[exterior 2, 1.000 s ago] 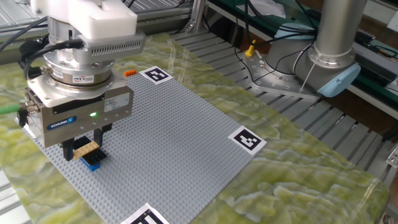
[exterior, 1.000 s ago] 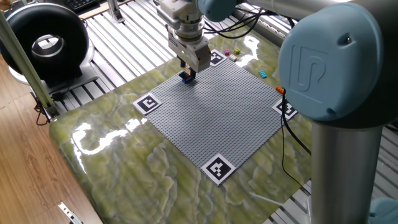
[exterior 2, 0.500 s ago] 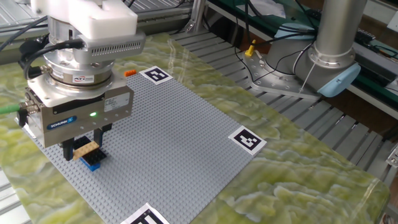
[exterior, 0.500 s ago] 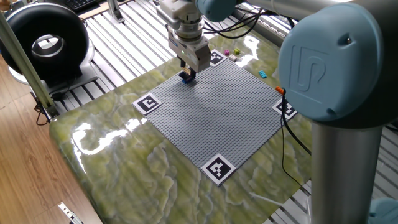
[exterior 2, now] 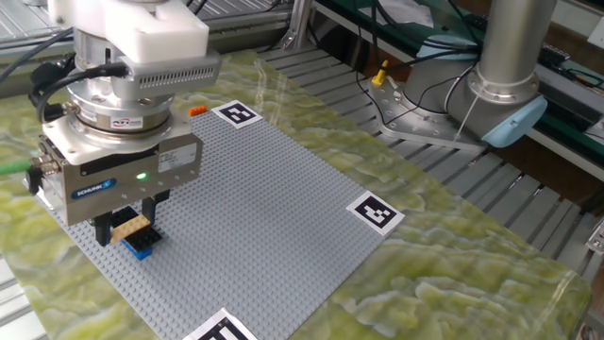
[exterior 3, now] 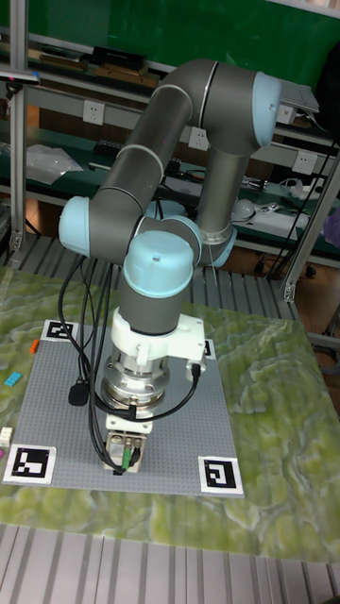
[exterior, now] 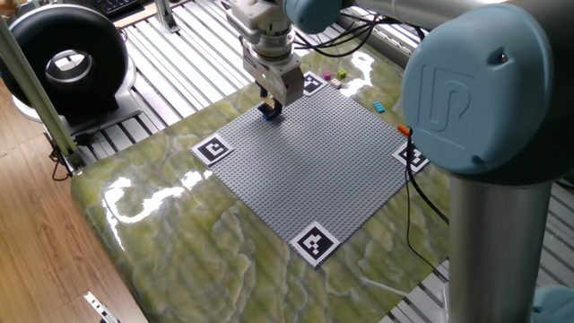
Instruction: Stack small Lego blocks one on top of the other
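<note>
Low over the grey baseplate (exterior 2: 274, 198), the tool (exterior 2: 126, 227) points straight down near the plate's lower-left corner in the other fixed view, and its two dark fingers (exterior 2: 102, 229) are clamped on a tan brick (exterior 2: 130, 227). That tan brick sits directly over a black brick, which lies on top of a blue brick (exterior 2: 142, 244) that stands on the baseplate; the three look to be touching, though how firmly they are pressed together cannot be told. In one fixed view the same tool (exterior: 272, 105) appears at the upper middle of the frame, with the blue brick (exterior: 269, 112) showing just below its fingers and the tan one hidden. Other small bricks lie loose on the green marbled table (exterior: 179, 233) off the plate: a magenta brick (exterior: 328, 74) and a yellowish brick (exterior: 340, 75) beside the marker square (exterior: 312, 85) at the top of the frame, a cyan brick (exterior: 379, 107) further right, and an orange brick (exterior: 404, 130) at the plate's right edge. The orange brick (exterior 2: 197, 110) also shows in the other fixed view, near the marker at upper left. In the tall fixed view the arm's wrist hides the fingers, and a cyan brick (exterior 3: 13, 379) lies at the left edge.
</note>
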Action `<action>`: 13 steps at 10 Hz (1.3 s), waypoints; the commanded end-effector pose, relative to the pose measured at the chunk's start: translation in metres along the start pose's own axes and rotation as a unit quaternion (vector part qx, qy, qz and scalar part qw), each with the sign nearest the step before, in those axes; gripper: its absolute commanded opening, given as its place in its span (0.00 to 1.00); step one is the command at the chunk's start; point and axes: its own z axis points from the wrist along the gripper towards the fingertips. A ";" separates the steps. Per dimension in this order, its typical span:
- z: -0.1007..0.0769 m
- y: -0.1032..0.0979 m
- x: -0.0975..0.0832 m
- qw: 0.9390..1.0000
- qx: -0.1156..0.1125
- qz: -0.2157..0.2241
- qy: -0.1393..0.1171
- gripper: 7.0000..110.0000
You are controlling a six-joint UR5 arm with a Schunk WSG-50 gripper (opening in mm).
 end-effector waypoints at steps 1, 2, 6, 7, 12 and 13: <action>0.002 -0.001 0.000 1.000 0.002 0.002 -0.005 0.00; 0.004 -0.002 -0.004 1.000 0.001 0.003 -0.009 0.00; 0.000 0.004 -0.009 1.000 -0.010 0.010 -0.022 0.00; -0.004 0.006 -0.007 1.000 -0.013 0.011 -0.020 0.00; -0.028 0.000 -0.002 1.000 -0.024 0.016 0.010 0.00; -0.033 -0.007 0.006 0.999 -0.011 0.024 0.028 0.00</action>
